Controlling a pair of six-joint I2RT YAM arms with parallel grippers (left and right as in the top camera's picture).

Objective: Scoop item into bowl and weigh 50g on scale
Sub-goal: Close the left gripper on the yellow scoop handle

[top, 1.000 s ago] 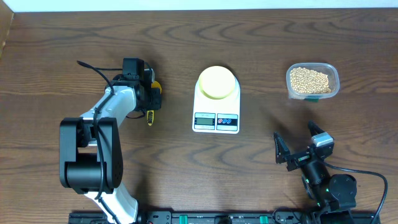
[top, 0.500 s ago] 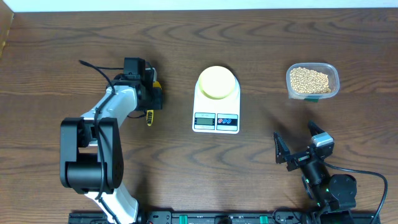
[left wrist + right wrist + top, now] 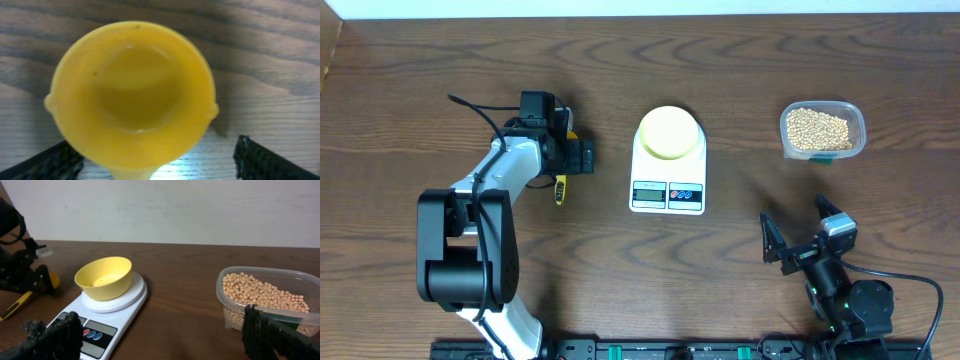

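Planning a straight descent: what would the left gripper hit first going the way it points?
The round yellow plastic scoop: its empty cup sits dead ahead between the open fingers of the left gripper; gap unclear.

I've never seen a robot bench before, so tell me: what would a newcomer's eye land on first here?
Probably the pale yellow bowl sitting on the white scale in the middle of the dark wooden table. At the far right stands a clear tub of tan beans. On the left, the left end effector hangs open over a bright yellow scoop.
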